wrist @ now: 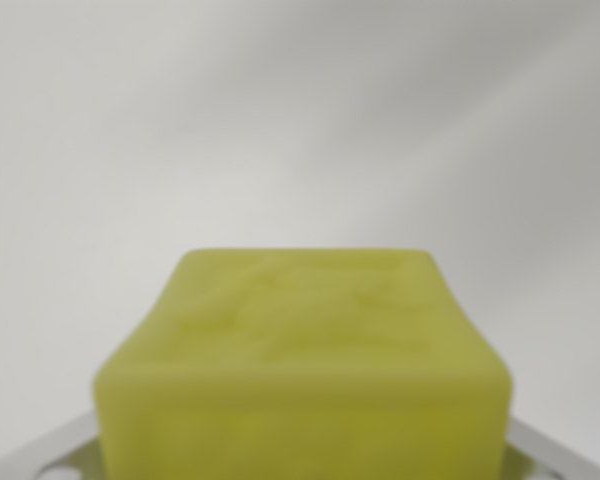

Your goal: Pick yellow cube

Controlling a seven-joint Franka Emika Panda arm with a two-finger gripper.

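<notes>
Although the whole wrist view is out of focus, a pale grey-white background (300, 110) is seen to fill the upper half of the frame, crossed by faint diagonal shadows; whether it is the worktop or a wall cannot be told. Below it, the yellow cube (302, 365) is shown very close to the camera, centred in the lower half, with its top face tilted away and its front face cut off by the lower edge. At the two bottom corners, pale metallic parts, presumably the gripper (300, 470), are glimpsed just beside the cube's lower flanks, one toward the wrist view's left and one toward the wrist view's right. The fingertips are not shown clearly, so it cannot be told whether the gripper is clenched on the cube or released. It is judged that the approach has been made and the cube lies between the fingers; whether a secure grasp and lift have been achieved is not shown.
</notes>
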